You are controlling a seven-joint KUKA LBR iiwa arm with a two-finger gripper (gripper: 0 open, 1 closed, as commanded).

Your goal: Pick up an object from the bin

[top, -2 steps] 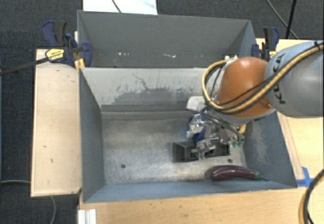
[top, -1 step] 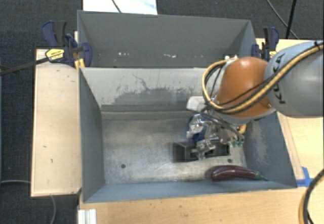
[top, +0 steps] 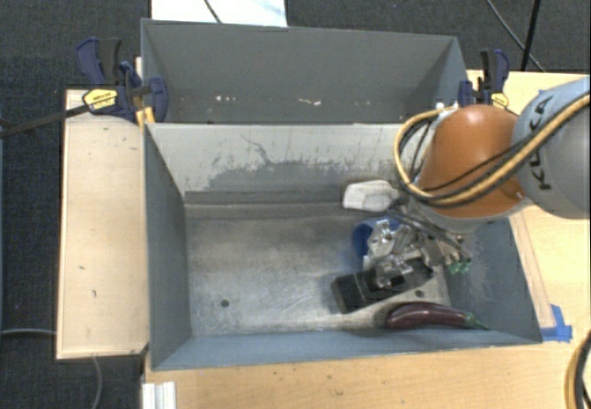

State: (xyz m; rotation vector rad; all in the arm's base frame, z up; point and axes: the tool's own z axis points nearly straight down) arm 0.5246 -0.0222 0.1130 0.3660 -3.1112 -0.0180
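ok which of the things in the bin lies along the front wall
The dark purple aubergine-shaped thing, long and curved. The flat black block sits farther in by the pincer, and the white piece lies toward the back wall.

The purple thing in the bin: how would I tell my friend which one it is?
Find the grey metal bin, then its lower right corner, under the robot's orange wrist cover. Against the front wall lies a toy eggplant: long, curved, dark purple, unlike the flat black block beside it.
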